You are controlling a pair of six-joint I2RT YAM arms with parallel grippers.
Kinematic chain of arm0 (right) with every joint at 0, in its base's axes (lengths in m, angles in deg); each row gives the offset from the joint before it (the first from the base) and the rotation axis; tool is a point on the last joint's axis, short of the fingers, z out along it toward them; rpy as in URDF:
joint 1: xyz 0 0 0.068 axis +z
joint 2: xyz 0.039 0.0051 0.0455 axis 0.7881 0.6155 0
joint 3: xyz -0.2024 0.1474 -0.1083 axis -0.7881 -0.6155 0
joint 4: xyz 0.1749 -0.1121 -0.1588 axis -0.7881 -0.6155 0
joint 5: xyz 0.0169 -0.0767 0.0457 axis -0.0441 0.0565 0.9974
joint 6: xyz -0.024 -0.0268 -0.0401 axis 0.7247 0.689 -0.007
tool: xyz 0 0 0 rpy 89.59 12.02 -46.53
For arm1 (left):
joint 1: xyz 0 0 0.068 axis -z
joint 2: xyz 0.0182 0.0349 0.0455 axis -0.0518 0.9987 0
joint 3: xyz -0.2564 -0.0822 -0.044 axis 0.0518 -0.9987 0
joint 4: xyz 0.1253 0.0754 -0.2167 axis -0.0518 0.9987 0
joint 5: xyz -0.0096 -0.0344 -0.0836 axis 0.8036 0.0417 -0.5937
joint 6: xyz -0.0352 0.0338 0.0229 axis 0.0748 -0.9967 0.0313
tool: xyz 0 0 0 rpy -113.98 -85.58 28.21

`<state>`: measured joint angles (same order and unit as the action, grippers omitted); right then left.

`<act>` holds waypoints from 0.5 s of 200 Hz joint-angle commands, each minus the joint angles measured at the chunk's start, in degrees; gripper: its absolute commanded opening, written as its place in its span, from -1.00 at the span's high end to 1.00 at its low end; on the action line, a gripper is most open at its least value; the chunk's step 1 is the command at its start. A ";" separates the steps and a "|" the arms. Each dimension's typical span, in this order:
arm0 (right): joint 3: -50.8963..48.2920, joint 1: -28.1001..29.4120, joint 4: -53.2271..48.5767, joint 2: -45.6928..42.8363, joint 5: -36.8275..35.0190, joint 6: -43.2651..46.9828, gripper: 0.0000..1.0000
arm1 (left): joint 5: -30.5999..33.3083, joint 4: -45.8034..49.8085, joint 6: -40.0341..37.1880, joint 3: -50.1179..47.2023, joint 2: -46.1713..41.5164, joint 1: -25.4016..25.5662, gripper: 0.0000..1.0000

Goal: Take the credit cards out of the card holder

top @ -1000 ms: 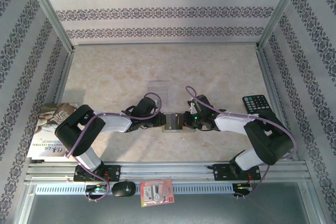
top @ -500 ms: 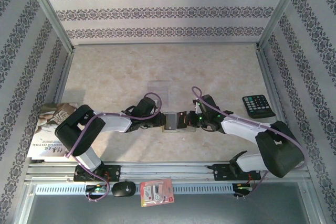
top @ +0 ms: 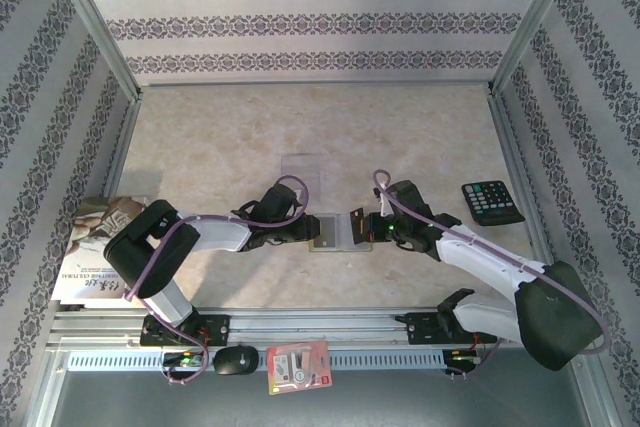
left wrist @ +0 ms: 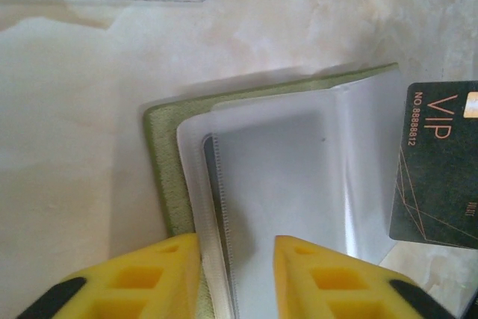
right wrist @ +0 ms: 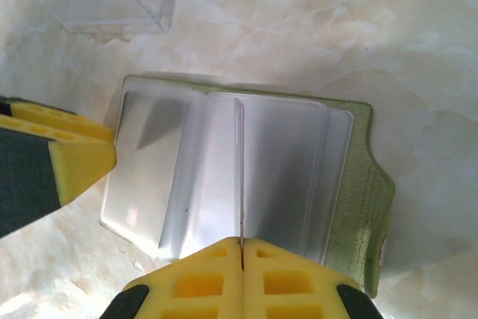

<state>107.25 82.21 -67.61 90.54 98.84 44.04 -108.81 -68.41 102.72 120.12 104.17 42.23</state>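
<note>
- Right gripper [right wrist: 241,244] is clamped on the blackish rectangular plastic credit card [left wrist: 437,162], which is held up over the right part of the olive-green folding card holder [left wrist: 160,177].
- Left gripper [left wrist: 231,252], jaws apart, straddles the holder's left edge.

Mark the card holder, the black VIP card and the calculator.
card holder [left wrist: 160,177]: left wrist view, on its olive-green cover edge.
black VIP card [left wrist: 435,169]: left wrist view, on the middle of its face.
calculator [top: 491,201]: top external view, on its keypad.
</note>
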 commanded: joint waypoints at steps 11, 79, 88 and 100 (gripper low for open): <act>4.05 -0.31 -4.68 -0.86 1.90 6.97 1.00 | -1.48 3.77 -1.59 1.10 -3.41 -0.33 0.16; 9.32 1.27 -2.43 4.00 13.36 8.42 1.00 | -9.58 -4.00 -2.58 -4.02 -14.48 -5.09 -0.05; 10.75 1.67 -2.91 4.68 13.77 9.25 1.00 | -10.27 -4.25 -2.99 -4.55 -15.79 -5.38 -0.07; 13.79 2.12 -5.27 5.98 13.71 11.54 1.00 | -9.21 -1.72 -3.66 -4.63 -17.83 -5.67 -0.07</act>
<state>115.67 83.23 -71.19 94.78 109.35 51.74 -115.63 -69.28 100.60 116.82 89.48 37.64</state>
